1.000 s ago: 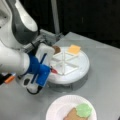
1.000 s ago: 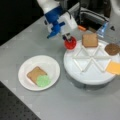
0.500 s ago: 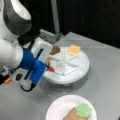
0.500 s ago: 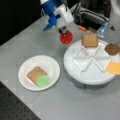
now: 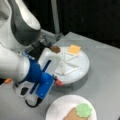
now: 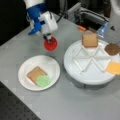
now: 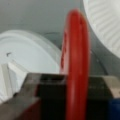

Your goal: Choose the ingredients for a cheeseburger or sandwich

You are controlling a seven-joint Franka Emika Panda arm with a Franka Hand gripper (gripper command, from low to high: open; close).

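**Red disc in the gripper, above the table between tray and plate**

We see the gripper [image 6: 49, 38] closed down to the thickness of the red disc [image 6: 50, 44], which hangs edge-on below it. In the wrist view the disc [image 7: 76, 62] stands upright on its rim, pinched at its lower part between the dark jaws. It appears to be clear of the table [image 6: 75, 100], though we cannot be certain from these angles.

In a front view the disc sits over bare table, between the paper plate [image 6: 25, 68] and the white divided tray [image 6: 75, 72], nearer the plate's far edge. From the opposite side only a sliver of the red disc [image 5: 58, 82] shows past the blue wrist housing, just beside the tray's rim [image 5: 82, 72].

On the plate we note a toast square [image 6: 35, 74] with a green disc [image 6: 43, 80] overlapping its corner; both show again in a front view [image 5: 83, 110].

The tray holds a second toast square [image 6: 89, 40], a dark brown patty [image 6: 112, 49] and a cheese square [image 6: 114, 67], each near the rim.
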